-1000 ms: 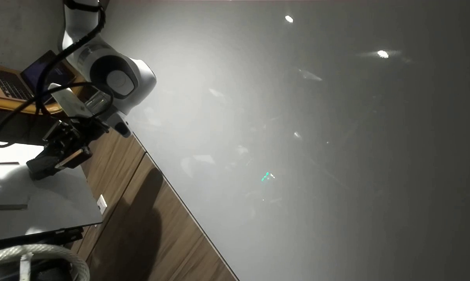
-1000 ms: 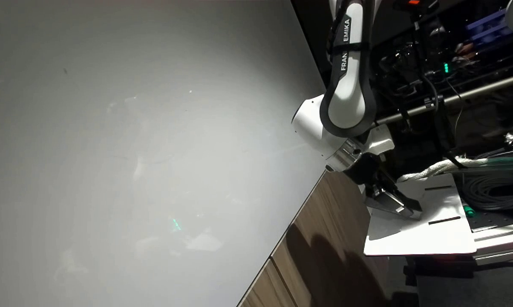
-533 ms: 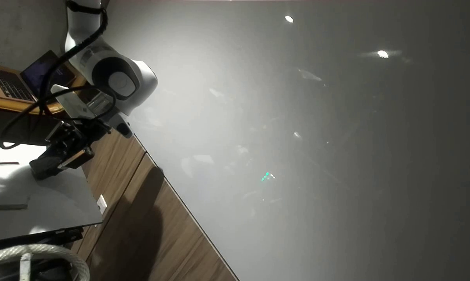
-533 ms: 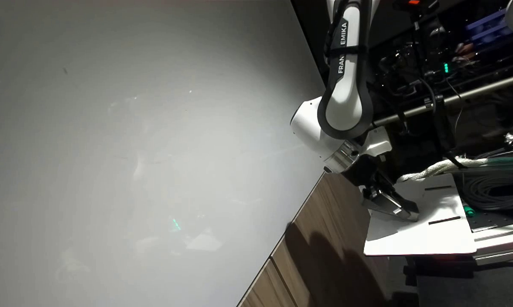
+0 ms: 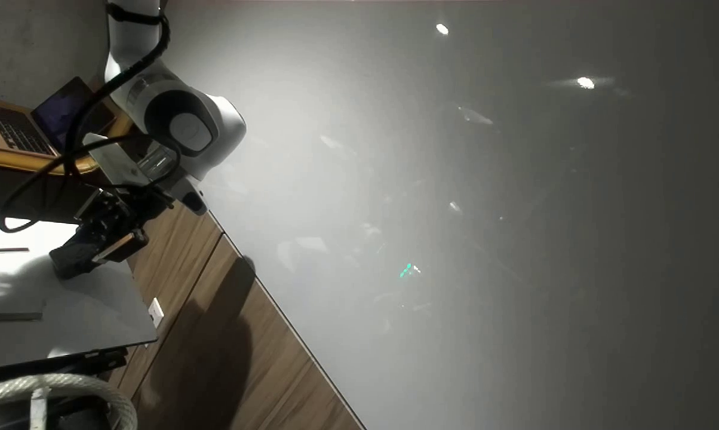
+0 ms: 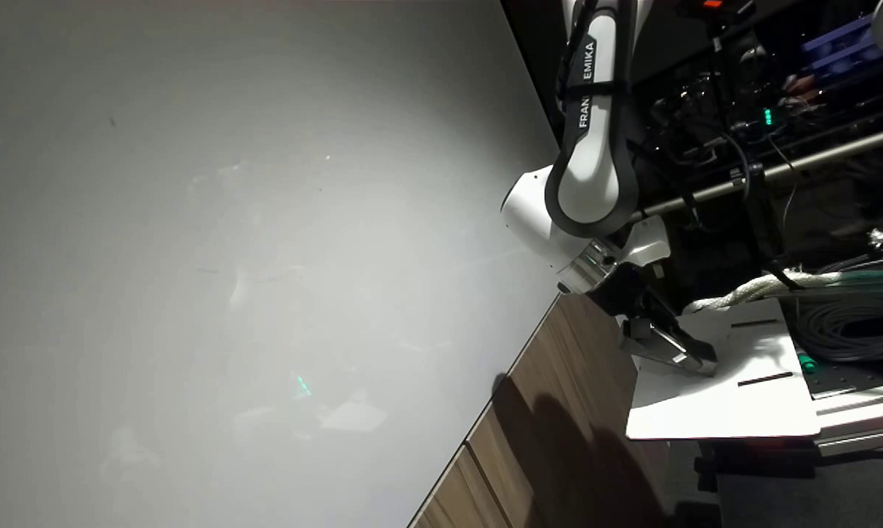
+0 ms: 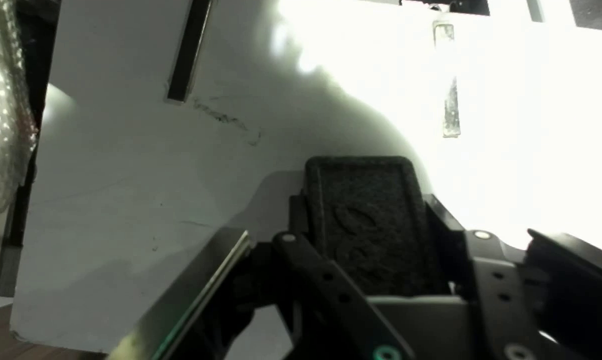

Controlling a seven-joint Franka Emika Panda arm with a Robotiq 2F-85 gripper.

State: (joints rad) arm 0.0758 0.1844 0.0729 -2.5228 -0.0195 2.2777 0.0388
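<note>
One dark grey block, rectangular with a marking pressed into its face, is pinched between the fingers of the hand, which is drawn in against the block's long sides. Below the hand spreads a white panel; whether the block touches it is unclear. Ahead of the hand, the wrist view shows a dark slot and a pale slot in the panel, the pale one partly lost in glare. Past the panel's edge, well apart from the hand, curves a white braided rope. Above the hand, in an exterior view, a black cable hangs in a loose loop, with a laptop farther back. To the hand's other side are wood-grain panelling and a broad, glossy grey surface.

Several things might go wrong. The block could slip or swivel if the fingers press unevenly. Its far end could scrape the panel or catch on a slot if the hand tips or dips too low; glare makes that gap hard to judge. The cable could snag on a sharp turn of the hand, and the arm, apparently close to the grey surface, could knock it on a wide swing.
</note>
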